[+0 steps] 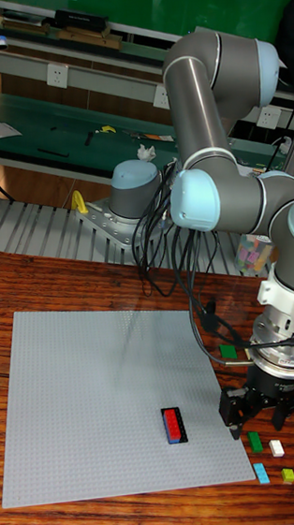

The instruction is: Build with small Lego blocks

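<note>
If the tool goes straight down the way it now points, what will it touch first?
The tool points down at the right edge of the grey baseplate, and its fingers look spread with nothing between them. It would probably meet the wooden table there, or the green brick just in front; depth is unclear.

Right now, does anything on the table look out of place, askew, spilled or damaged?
Nothing stands out. The grey baseplate lies flat on the wooden table. A red block sits on it, roughly in line with its edges. The loose blocks lie on the table beside the plate's right corner, below the gripper.
</note>
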You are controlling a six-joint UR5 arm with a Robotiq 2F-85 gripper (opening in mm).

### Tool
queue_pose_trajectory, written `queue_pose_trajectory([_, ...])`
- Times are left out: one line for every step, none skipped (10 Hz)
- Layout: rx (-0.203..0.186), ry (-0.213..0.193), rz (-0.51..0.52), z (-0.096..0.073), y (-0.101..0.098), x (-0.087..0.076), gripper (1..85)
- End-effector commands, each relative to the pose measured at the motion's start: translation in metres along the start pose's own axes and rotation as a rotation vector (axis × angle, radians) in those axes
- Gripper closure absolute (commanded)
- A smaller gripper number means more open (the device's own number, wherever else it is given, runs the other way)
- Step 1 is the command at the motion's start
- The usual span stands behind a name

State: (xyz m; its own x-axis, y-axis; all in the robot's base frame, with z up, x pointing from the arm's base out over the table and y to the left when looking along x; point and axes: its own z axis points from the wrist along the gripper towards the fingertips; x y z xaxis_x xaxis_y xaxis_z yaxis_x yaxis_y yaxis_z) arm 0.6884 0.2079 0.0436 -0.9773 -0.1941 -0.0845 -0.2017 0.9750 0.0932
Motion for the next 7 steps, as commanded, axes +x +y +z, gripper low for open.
queue_pose_trajectory([0.03,0.0,0.011,-0.002,-0.01,0.0,8.3])
queue_pose_trajectory([0.054,0.002,0.037,-0.002,-0.017,0.001,10.0])
queue_pose_trajectory([0.043,0.004,0.066,-0.002,-0.014,0.002,13.7])
queue_pose_trajectory([0.024,0.007,0.079,-0.002,-0.008,0.002,13.7])
queue_pose_trajectory([0.021,0.006,0.089,-0.004,-0.002,0.005,13.7])
queue_pose_trajectory([0.02,0.006,0.109,-0.004,0.005,0.006,14.0])
queue_pose_trajectory([0.022,-0.002,0.127,-0.002,0.011,0.005,14.7])
